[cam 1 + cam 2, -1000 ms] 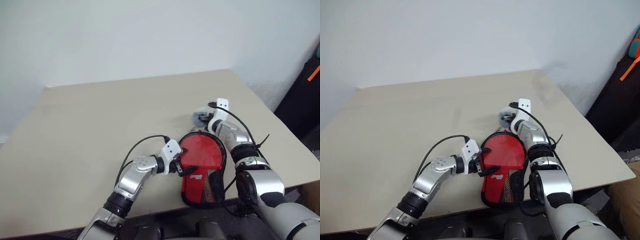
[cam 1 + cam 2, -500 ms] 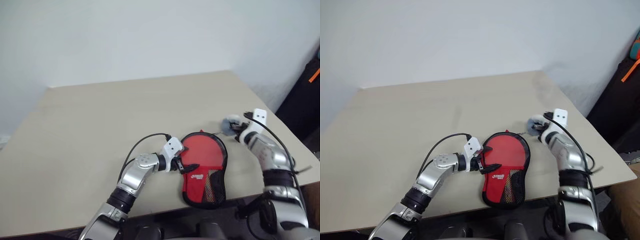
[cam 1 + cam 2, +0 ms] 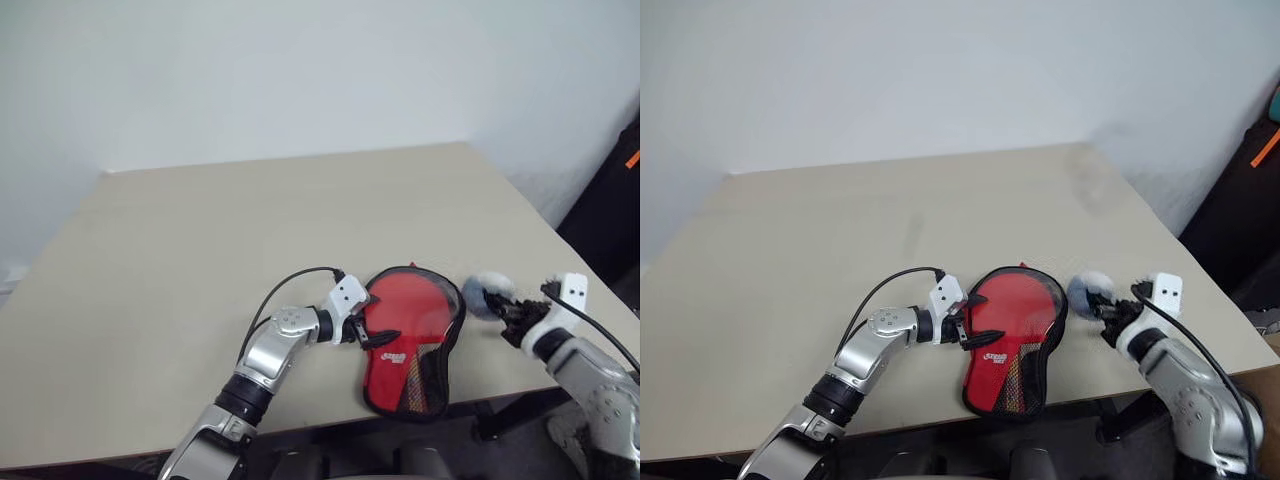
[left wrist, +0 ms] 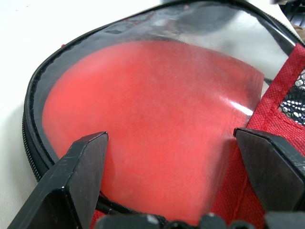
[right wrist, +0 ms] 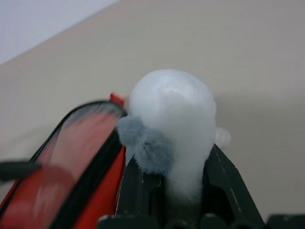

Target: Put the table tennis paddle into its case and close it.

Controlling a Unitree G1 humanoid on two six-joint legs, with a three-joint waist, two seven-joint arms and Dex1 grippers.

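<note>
We're seeing the paddle [image 3: 408, 312] already sitting inside the case [image 3: 412, 340], red face showing thru the clear half. Case is lying flat at the near table [image 3: 200, 250] edge, handle end pointing toward the robot.

Step in hand, as we're judging it: closing the zip. Right gripper [image 3: 512, 312] is pinching a fuzzy grey-white ball [image 3: 487, 296], fingers clamped tight on it, just beside the case's right rim. We can't tell whether the ball is tied to the zip pull; if it is, we're suggesting pulling along the rim line, low and steady, not lifting the case off the table.

Left gripper [image 3: 365, 333] is wide open, holding nothing, fingers [image 4: 78, 171] straddling the case's left edge near the logo, w/ one fingertip over the clear panel. We're reckoning it should be pressing down or closing on the rim to brace the case so it isn't sliding while the right one is pulling.
</note>
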